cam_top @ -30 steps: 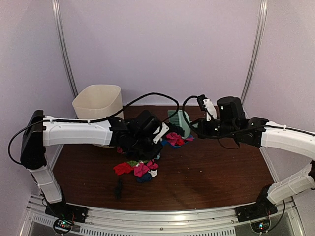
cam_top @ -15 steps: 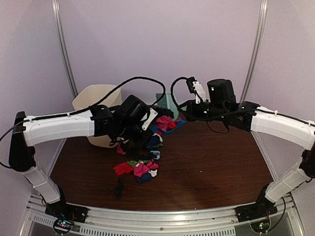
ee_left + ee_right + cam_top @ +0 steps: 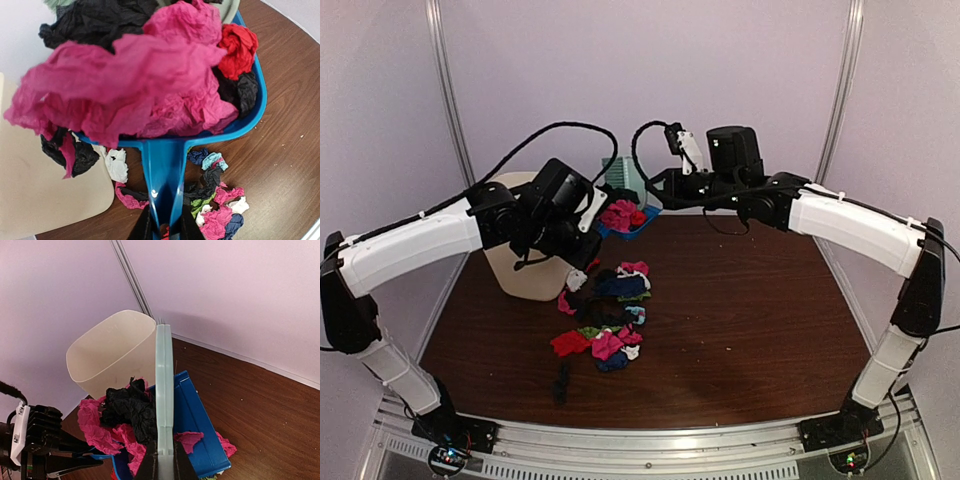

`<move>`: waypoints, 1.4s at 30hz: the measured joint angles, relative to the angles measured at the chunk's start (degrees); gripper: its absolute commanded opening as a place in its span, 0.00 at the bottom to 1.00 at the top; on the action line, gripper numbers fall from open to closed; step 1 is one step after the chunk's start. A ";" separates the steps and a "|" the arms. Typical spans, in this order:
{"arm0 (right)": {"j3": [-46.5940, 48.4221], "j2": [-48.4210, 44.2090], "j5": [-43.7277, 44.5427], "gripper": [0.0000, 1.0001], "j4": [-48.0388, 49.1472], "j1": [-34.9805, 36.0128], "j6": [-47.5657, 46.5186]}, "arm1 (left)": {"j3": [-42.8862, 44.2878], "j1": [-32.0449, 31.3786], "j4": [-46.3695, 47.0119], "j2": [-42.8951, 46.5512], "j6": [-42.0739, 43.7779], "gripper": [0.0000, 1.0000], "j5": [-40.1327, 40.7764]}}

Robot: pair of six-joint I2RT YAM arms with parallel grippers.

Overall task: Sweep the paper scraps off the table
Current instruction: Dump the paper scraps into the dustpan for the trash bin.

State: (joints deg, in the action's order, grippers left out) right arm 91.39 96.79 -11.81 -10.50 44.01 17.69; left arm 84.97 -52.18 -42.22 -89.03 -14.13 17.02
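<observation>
Blue dustpan (image 3: 162, 170), heaped with pink, red and black paper scraps (image 3: 145, 85), we hold by its handle in the left end effector (image 3: 162, 226); below it more scraps lie on the table (image 3: 280, 150). Our right end effector (image 3: 164, 465) grips the green brush (image 3: 164, 380).

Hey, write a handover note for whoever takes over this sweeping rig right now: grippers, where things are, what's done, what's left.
Left gripper: shut on the handle of the blue dustpan, which is raised off the table beside the beige bin.
Right gripper: shut on the pale green brush, held over the pan.
Done: a heap of paper scraps sits in the pan.
Left: tip the load into the bin, then sweep up the remaining scraps on the table.
</observation>
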 measured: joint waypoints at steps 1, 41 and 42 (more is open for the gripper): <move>1.57 1.11 -0.33 0.00 -0.07 0.00 0.00 | 0.55 0.24 -0.63 0.28 -0.15 0.00 0.37; 36.24 31.78 -5.27 0.00 8.39 3.89 -3.98 | 3.76 13.27 -7.72 10.19 -1.92 0.00 3.96; 36.28 32.02 -5.18 0.00 9.01 4.09 -4.39 | 2.69 13.44 -7.08 10.95 -2.12 0.00 3.93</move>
State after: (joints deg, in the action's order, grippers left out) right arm 127.68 128.81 -16.99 -1.50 48.10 13.30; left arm 87.66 -38.74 -49.30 -78.08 -16.25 20.95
